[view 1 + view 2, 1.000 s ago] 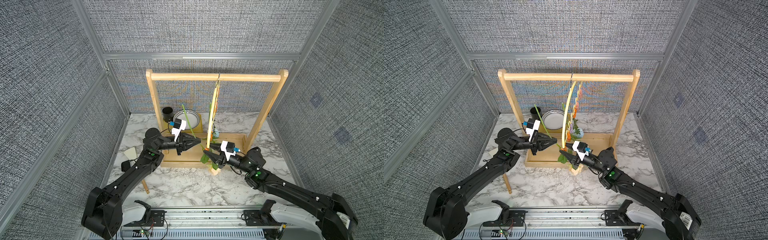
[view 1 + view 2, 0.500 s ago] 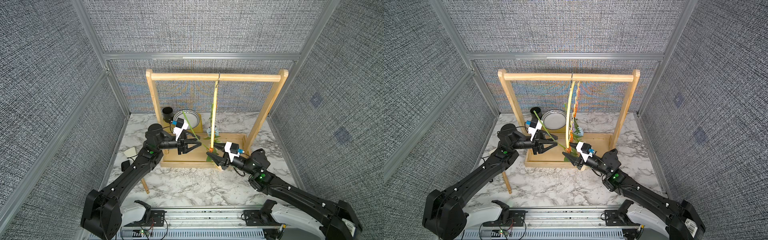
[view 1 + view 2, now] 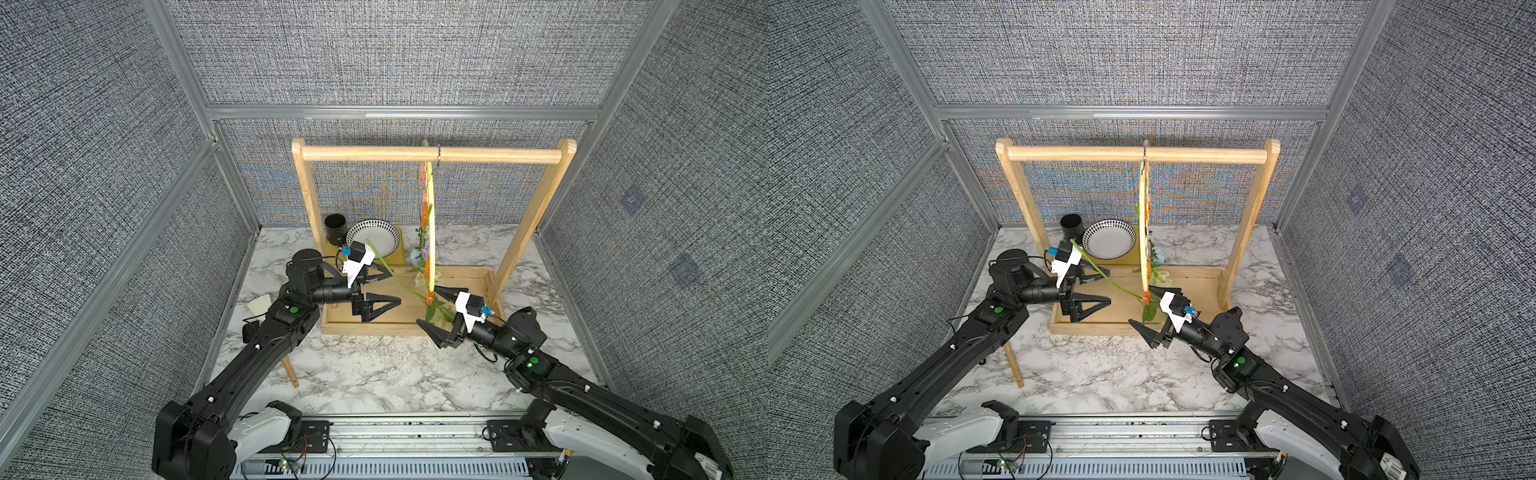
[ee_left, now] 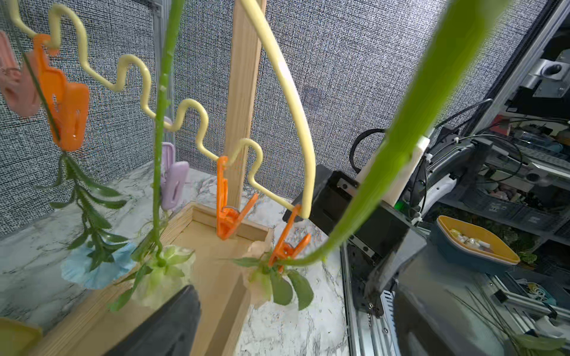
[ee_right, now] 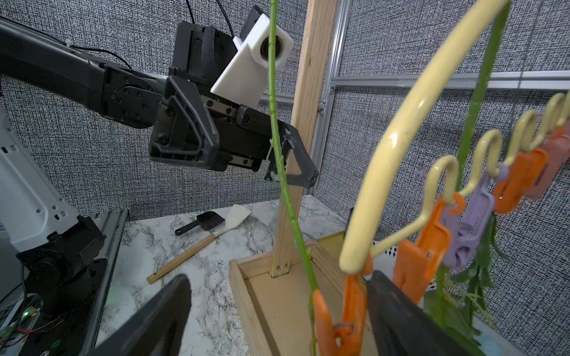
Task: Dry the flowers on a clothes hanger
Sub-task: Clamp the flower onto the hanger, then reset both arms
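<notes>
Black and left of centre in a top view, the left tool [image 3: 392, 286] has its jaws spread wide and grips nothing; the long green stem [image 3: 395, 276] slants loose above them, up toward the striped plate [image 3: 374, 243]. To the right, the pale yellow clothes hanger [image 3: 432, 232] hangs edge-on from the wooden rail [image 3: 374, 154]. In the left wrist view, left to right, the blue flower [image 4: 92, 271] hangs below an orange clip [image 4: 69, 114]; the cream rose [image 4: 163, 274] hangs apparently from the lilac clip [image 4: 174, 185]; the peach rose [image 4: 259, 280] is pinched near its head by the end orange clip [image 4: 288, 243]. Right of centre, the right tool [image 3: 428, 305] gapes equally wide, empty, with its jaws either side of that clip. All three flowers look hung, so the task seems nearly done; only backing both arms clear without snagging the stem appears left.
</notes>
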Robot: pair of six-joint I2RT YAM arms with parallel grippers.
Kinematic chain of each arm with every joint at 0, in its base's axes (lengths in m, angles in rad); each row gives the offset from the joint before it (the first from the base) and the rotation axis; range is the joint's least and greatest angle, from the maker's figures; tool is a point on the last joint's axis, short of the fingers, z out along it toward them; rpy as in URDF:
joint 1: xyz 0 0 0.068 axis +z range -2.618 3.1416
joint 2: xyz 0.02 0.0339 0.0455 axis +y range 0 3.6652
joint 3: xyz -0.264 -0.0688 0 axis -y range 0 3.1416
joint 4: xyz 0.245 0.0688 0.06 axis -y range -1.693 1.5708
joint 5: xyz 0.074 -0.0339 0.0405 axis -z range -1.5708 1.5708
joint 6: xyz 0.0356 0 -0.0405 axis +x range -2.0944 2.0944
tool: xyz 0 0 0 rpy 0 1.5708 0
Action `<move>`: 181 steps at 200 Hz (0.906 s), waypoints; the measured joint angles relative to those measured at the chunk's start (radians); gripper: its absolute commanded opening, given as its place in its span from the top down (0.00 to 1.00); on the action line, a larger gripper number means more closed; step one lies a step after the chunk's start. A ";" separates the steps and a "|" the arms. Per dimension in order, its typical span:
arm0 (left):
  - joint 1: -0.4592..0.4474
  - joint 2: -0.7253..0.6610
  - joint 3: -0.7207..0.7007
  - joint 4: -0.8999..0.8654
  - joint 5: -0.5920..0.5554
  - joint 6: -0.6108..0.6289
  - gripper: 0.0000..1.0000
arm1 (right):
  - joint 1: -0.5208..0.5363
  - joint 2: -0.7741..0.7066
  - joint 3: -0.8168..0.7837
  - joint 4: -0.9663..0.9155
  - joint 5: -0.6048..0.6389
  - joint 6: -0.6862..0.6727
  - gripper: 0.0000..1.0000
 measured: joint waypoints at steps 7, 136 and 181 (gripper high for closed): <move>0.002 -0.011 0.000 -0.018 0.000 0.012 0.01 | -0.002 -0.006 -0.003 -0.002 0.000 0.000 0.08; 0.082 -0.148 -0.085 -0.157 -0.101 0.072 0.00 | -0.011 -0.314 -0.134 -0.132 0.080 0.010 0.01; 0.099 -0.244 -0.164 -0.164 -0.264 0.072 0.00 | -0.012 -0.472 -0.147 -0.237 0.168 0.017 0.01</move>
